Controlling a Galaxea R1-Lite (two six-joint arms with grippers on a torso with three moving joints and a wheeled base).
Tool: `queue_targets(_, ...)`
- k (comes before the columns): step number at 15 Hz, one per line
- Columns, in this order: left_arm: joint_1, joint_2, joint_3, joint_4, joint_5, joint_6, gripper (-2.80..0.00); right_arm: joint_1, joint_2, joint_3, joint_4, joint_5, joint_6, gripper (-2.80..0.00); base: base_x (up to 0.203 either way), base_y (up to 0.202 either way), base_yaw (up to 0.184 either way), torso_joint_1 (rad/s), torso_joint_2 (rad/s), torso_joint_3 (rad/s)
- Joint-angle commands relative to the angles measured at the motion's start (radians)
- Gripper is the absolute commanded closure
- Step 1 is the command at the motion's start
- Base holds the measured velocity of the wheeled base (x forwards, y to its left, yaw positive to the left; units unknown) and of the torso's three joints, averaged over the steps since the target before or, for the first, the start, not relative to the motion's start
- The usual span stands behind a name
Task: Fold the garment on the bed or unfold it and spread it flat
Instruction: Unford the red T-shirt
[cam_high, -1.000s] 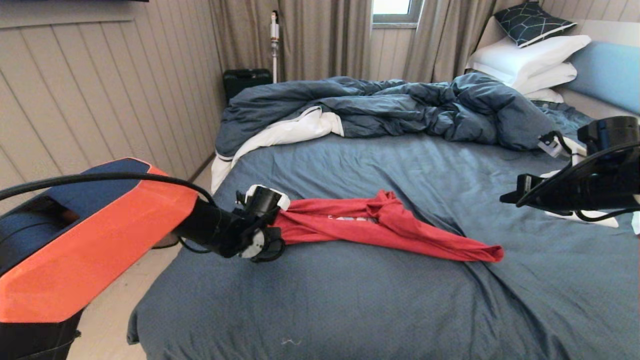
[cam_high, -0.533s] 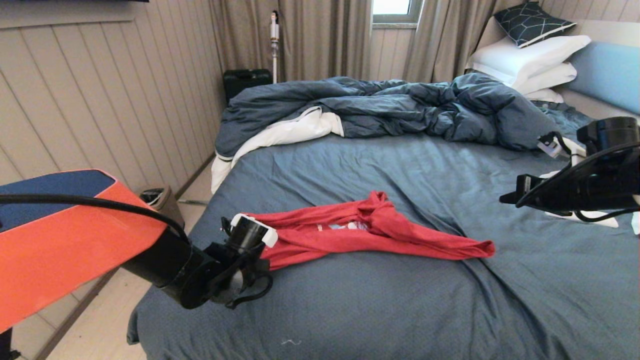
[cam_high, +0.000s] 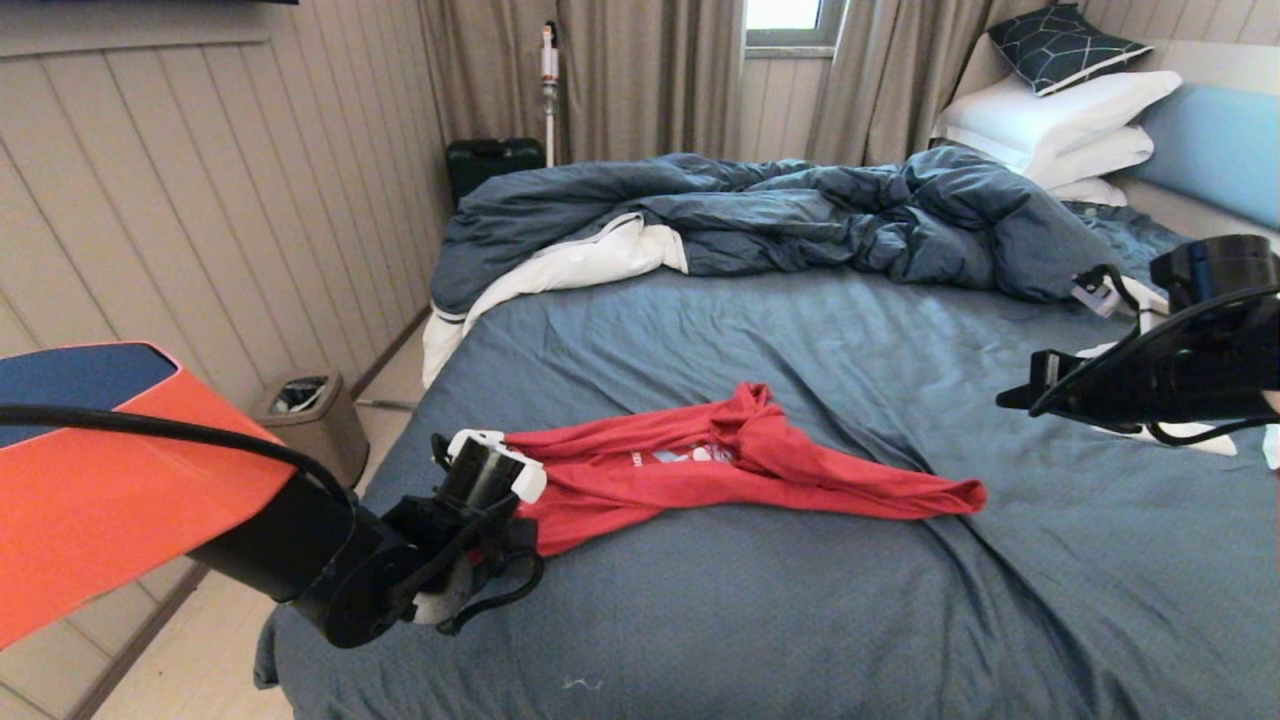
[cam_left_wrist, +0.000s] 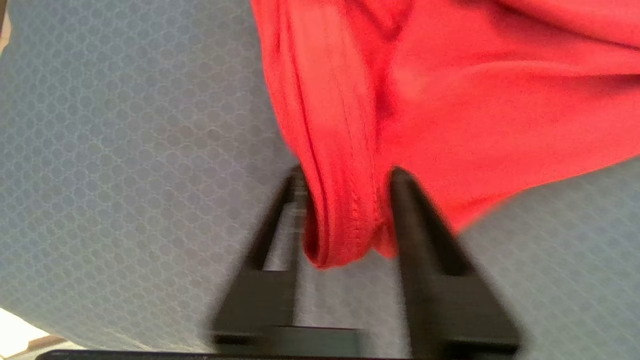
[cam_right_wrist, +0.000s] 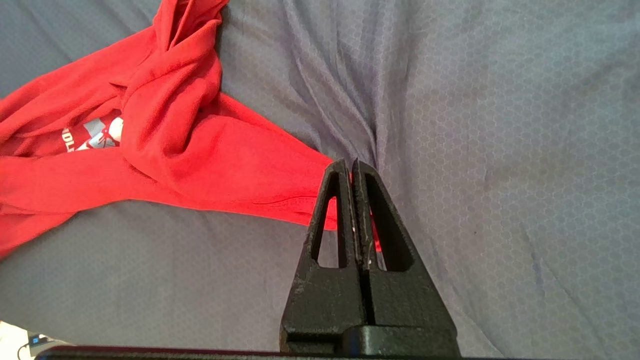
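Observation:
The garment (cam_high: 760, 470), a red T-shirt, lies bunched and twisted into a long strip across the middle of the bed (cam_high: 800, 620). A bit of its white and blue print shows. My left gripper (cam_high: 505, 505) is low at the shirt's left end, near the bed's left edge. In the left wrist view my left gripper (cam_left_wrist: 345, 172) stands open, and the garment's (cam_left_wrist: 450, 100) folded hem hangs loosely between the fingers. My right gripper (cam_high: 1005, 398) hovers shut over the bed's right side. In the right wrist view my right gripper (cam_right_wrist: 348, 162) holds nothing, above the garment's (cam_right_wrist: 175, 125) right end.
A rumpled dark blue duvet (cam_high: 780, 215) with white lining fills the far half of the bed. White pillows (cam_high: 1060, 110) are stacked at the far right. A small bin (cam_high: 310, 410) stands on the floor left of the bed, by the panelled wall.
My left arm drew the shirt's left end toward the bed's left edge. Its jaws, shut on the cloth before, have now parted. The right arm has not moved.

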Motion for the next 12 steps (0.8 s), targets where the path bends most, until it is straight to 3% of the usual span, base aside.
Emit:
queue_targets(1, -0.003, -0.018, 0.005, -0.004, 0.003, 0.0, -2.8, 0.0, 0.003, 0.0, 0.0, 0.002, 0.0, 0.0, 0.0, 0.0, 0.0, 0.0, 0.0, 0.0)
queue_targets(4, -0.003, -0.09, -0.006, -0.001, 0.003, 0.005, -2.8, 0.001, 0.001, 0.001, 0.0, 0.002, -0.001, 0.0, 0.0, 0.0, 0.0, 0.0, 0.0, 0.0)
queue_targets(8, -0.003, -0.013, -0.194, 0.08, 0.024, 0.012, -2.8, 0.006, 0.003, 0.002, 0.0, 0.002, -0.001, 0.0, 0.0, 0.0, 0.0, 0.0, 0.0, 0.0)
queue_targets(12, -0.001, 0.175, -0.432, 0.219, 0.078, -0.084, -2.8, 0.006, 0.003, 0.002, -0.001, 0.002, -0.001, 0.0, 0.0, 0.0, 0.0, 0.0, 0.0, 0.0)
